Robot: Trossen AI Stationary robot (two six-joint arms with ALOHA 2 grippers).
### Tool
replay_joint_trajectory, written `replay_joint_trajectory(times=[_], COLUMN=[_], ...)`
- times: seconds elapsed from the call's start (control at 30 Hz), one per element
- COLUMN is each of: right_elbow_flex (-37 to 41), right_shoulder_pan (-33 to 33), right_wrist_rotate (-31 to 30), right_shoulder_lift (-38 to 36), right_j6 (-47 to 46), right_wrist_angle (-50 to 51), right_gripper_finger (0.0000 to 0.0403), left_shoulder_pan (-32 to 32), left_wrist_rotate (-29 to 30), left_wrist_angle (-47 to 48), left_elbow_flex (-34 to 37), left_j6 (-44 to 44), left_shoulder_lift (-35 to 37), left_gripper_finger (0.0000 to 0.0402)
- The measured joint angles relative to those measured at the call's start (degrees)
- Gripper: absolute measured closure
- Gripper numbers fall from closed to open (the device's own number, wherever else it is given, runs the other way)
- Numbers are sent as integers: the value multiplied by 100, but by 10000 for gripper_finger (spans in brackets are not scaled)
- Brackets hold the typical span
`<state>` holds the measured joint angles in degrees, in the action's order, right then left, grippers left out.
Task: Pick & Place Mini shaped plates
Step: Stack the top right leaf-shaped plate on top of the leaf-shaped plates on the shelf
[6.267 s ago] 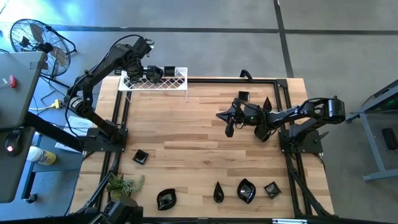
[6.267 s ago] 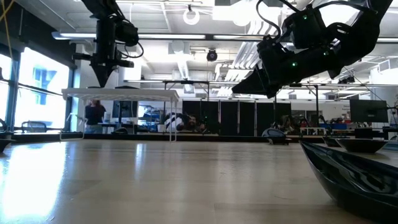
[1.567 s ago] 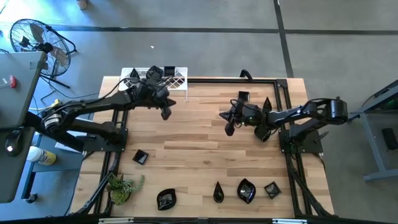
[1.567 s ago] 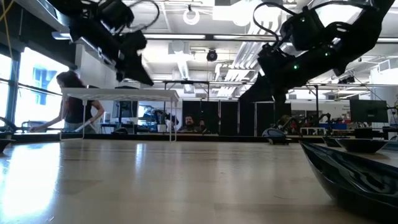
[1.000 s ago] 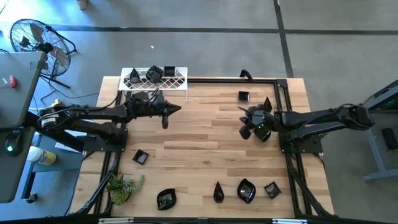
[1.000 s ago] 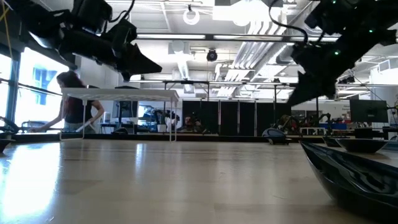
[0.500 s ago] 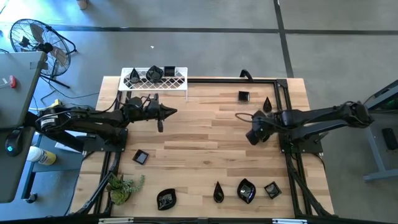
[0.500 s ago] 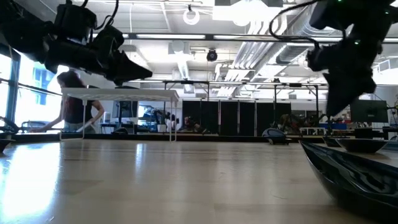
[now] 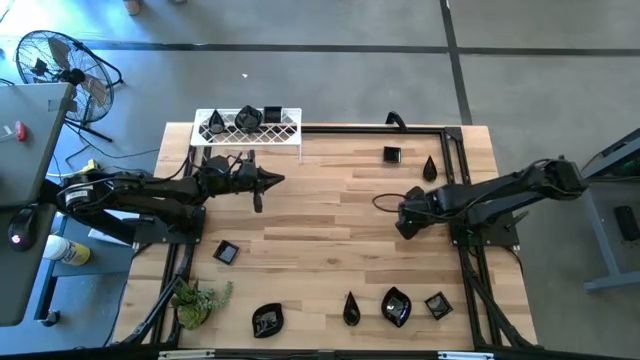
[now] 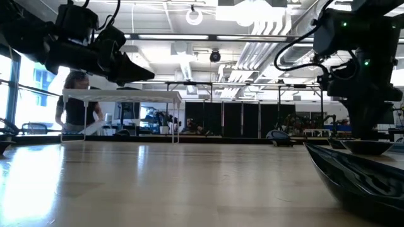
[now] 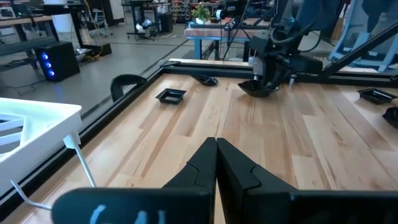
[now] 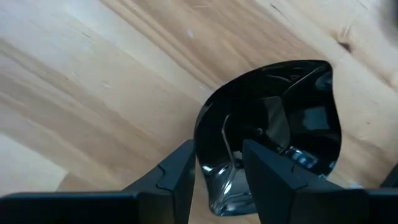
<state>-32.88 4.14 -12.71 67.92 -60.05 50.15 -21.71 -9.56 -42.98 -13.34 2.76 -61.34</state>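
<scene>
Fingers (image 12: 186,171) of right arm part-open, straddling teardrop plate (image 12: 273,127) rim

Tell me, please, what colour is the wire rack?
White, clearest in the high view: the wire rack.

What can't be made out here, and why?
High view: the teardrop plate at the right gripper is hidden under that arm; its wrist view shows it.
High view: dishes on the white rack, near the idle left gripper, are too small to see in fine detail.
Low view: the near plate is cut by the frame edge.
</scene>
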Motion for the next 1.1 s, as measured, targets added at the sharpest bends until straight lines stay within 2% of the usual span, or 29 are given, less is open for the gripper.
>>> replay_joint_trajectory(times=[0.17, 0.27, 0.47, 0.67, 0.8, 1.0, 1.1], right_elbow_flex=[0, 0, 0, 0, 0, -4, -9], right_shoulder_pan=[0, 0, 11, 11, 11, 11, 11], right_wrist_rotate=[-171, -21, 86, 48, 27, -106, -126], right_shoulder_lift=[324, 548, 961, 973, 973, 964, 964], right_j6=[504, 766, 793, 678, 712, 905, 943], right_wrist_angle=[-117, -358, -427, -414, -412, -391, -389], right_gripper_finger=[274, 274, 274, 278, 310, 388, 394], left_shoulder_pan=[0, 0, -1, 0, 0, 0, 0], left_wrist_rotate=[-2, -13, -32, -42, -44, -46, -42], left_wrist_angle=[126, 213, 314, 343, 372, 350, 253], left_elbow_flex=[-2, -2, -2, -2, -2, -4, -4], left_j6=[0, 0, -2, -2, -4, -68, -109], left_shoulder_lift=[0, 0, -4, -4, -4, -4, -4], left_gripper_finger=[402, 402, 402, 402, 401, 401, 401])
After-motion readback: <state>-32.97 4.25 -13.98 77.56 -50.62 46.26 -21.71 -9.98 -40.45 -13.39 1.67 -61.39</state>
